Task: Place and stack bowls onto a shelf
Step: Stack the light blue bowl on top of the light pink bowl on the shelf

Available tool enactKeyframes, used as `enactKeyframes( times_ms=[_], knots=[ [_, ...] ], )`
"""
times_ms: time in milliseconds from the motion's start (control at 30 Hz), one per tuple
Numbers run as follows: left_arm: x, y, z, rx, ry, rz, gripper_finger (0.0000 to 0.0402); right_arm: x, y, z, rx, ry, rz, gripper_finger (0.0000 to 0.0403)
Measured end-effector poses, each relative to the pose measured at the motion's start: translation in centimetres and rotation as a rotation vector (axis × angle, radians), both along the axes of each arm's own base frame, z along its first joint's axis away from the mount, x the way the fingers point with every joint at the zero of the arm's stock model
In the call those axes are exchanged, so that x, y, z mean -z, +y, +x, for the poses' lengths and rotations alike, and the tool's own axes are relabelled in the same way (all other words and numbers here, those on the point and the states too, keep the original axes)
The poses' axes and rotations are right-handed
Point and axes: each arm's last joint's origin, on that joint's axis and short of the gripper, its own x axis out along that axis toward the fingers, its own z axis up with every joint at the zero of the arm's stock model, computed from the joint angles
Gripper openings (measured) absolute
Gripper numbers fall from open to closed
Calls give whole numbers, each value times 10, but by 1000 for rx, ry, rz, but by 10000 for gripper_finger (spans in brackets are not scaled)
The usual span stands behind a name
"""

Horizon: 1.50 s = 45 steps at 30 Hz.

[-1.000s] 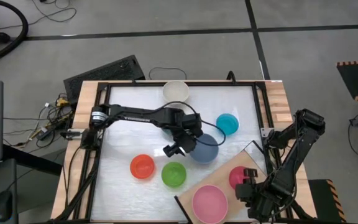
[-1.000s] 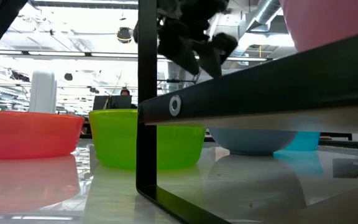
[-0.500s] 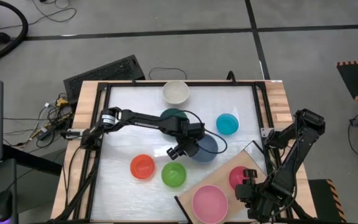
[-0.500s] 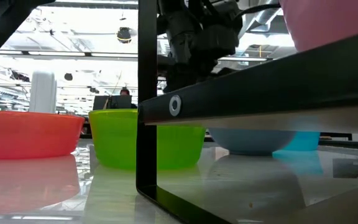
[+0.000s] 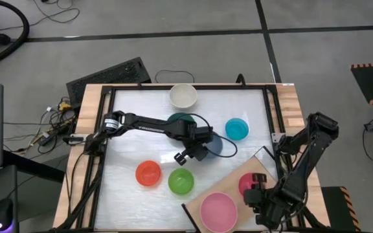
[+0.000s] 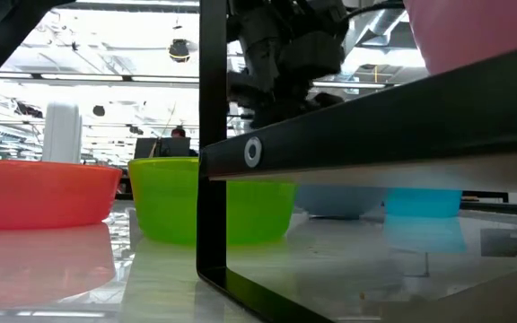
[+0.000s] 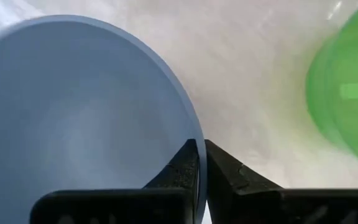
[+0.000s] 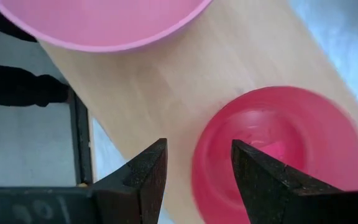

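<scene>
Left end effector (image 7: 201, 163) pinches the blue bowl's (image 7: 73, 118) rim, mid-frame on the counter (image 5: 141, 107). Thin, light, slippery plastic, I judge; rim grips suit it. Right end effector (image 8: 197, 168) gapes empty above the shelf (image 8: 166, 81).

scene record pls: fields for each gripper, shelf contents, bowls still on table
left gripper: shut on slate bowl rim, mid-table
right gripper: open, over shelf, above magenta bowl
on shelf: pink bowl, magenta bowl
on table: white bowl, teal bowl, cyan bowl, red bowl, green bowl
stacks: none visible
</scene>
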Motion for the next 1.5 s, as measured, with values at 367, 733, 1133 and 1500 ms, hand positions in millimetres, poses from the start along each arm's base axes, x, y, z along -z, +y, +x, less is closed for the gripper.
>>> enactKeyframes(
  times_ms=[367,733,1133,1500],
  knots=[
    [-24,0,-10,27,-26,10,0,-53,-65,2,-25,-135,-15,203],
    [-58,-2,-23,131,-116,39,0,-81,-150,33,-360,-258,-240,203],
    [-71,-10,-25,218,-197,21,0,-69,-170,68,-719,-275,-331,203],
    [-73,-11,-23,217,-228,4,0,-47,-179,85,-790,-158,-238,177]
  ],
)
